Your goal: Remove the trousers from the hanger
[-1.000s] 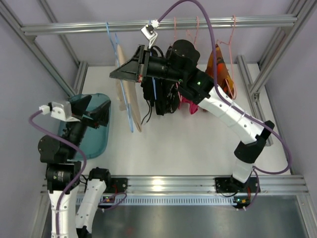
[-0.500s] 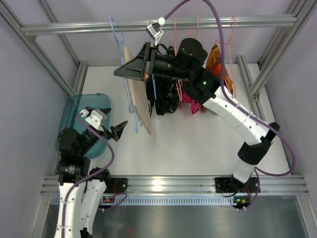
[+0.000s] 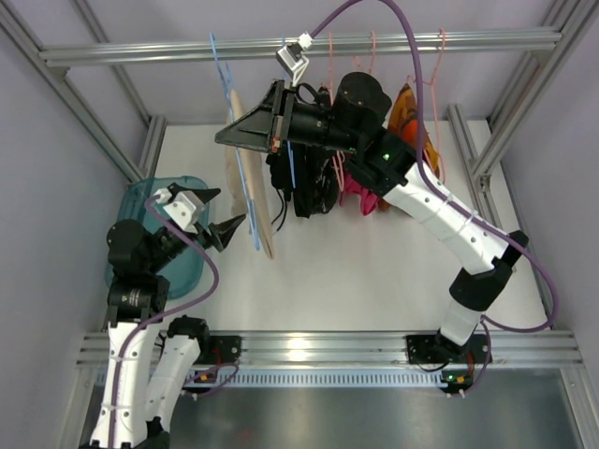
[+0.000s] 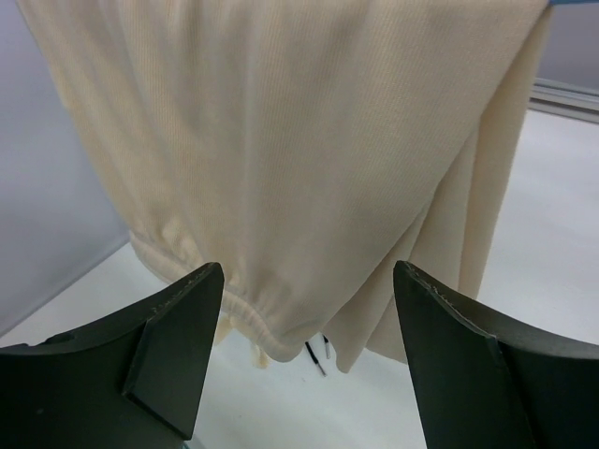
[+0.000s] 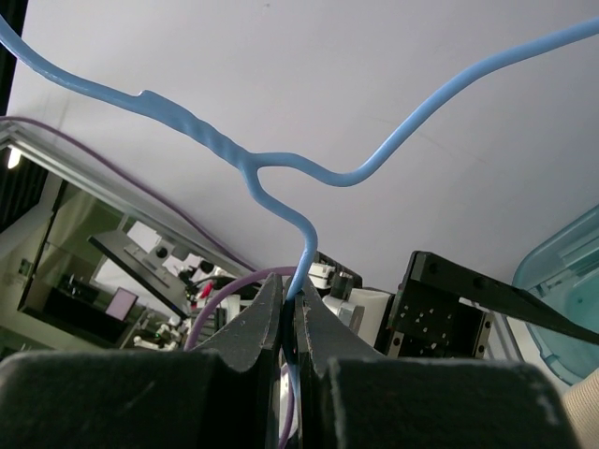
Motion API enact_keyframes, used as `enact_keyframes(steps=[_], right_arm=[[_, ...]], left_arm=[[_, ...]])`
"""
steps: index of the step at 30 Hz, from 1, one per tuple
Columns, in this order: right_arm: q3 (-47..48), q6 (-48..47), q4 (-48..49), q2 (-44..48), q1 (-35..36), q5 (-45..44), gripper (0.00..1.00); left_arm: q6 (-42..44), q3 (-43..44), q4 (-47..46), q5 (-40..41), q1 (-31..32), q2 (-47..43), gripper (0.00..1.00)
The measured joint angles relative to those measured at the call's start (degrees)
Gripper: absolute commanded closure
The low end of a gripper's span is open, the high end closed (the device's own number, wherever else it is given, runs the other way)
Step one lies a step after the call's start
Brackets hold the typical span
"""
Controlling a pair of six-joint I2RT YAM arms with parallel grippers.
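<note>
— What has shifted over the last half second?
— From above, the left gripper has turned. The left gripper (image 3: 232, 204) has stayed near the low end of the trousers (image 3: 234, 173), which have swung slightly left. The right arm is sitting much where it was.

— How are the trousers lying in that view?
— They are hanging on the hanger (image 3: 221, 79) and showing edge-on as a narrow cream strip. Its long line is running from the far rail (image 3: 449, 39) toward the near side, slanting right at the near end. The blue wire is running the same way alongside.

— And the arms?
— The right arm is reaching up and left over the table (image 3: 374, 271), with the right gripper (image 3: 221, 138) pointing left at the hanger, just beside the black garment (image 3: 299, 187). The left arm is bending upward, its fingers pointing right at the cloth.

— The left wrist camera?
— The cloth is filling the upper frame and hanging downward, its gathered hem level with the fingertips (image 4: 201, 281). The jaws are standing wide apart. Whether they are touching the cloth, I cannot tell.

— The right wrist camera?
— The fingers are pressing together, pinching one shoulder wire that runs on from the hanger's twisted neck, while the neck and the other shoulder are spreading left and right beyond.
</note>
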State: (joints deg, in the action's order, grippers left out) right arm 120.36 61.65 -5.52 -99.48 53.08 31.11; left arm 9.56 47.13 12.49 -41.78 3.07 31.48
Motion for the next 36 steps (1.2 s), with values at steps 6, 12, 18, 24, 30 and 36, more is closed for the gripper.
enact_keyframes(steps=[6, 12, 18, 24, 30, 36], right_arm=[[0.0, 0.0, 0.0, -0.1, 0.0, -0.3, 1.0], [0.0, 0.0, 0.0, -0.4, 0.0, -0.7, 1.0], [0.1, 0.0, 0.0, -1.2, 0.0, -1.1, 1.0], [0.1, 0.0, 0.0, -1.5, 0.0, -1.3, 1.0], [0.1, 0.0, -0.1, -1.5, 0.2, -1.2, 1.0], [0.1, 0.0, -0.1, -1.5, 0.3, -1.2, 1.0]], left_arm=[[-0.2, 0.1, -0.1, -2.0, 0.1, -0.1, 0.23], [-0.2, 1.7, -0.4, -2.4, 1.2, 2.1, 0.24], [-0.1, 1.7, -0.5, -2.4, 3.9, 2.4, 0.24], [1.2, 2.2, -0.5, -0.8, 6.6, 4.3, 0.29], [3.1, 2.7, -0.5, 2.1, 9.6, 6.3, 0.32], [4.7, 2.7, -0.5, 2.7, 10.2, 5.7, 0.32]])
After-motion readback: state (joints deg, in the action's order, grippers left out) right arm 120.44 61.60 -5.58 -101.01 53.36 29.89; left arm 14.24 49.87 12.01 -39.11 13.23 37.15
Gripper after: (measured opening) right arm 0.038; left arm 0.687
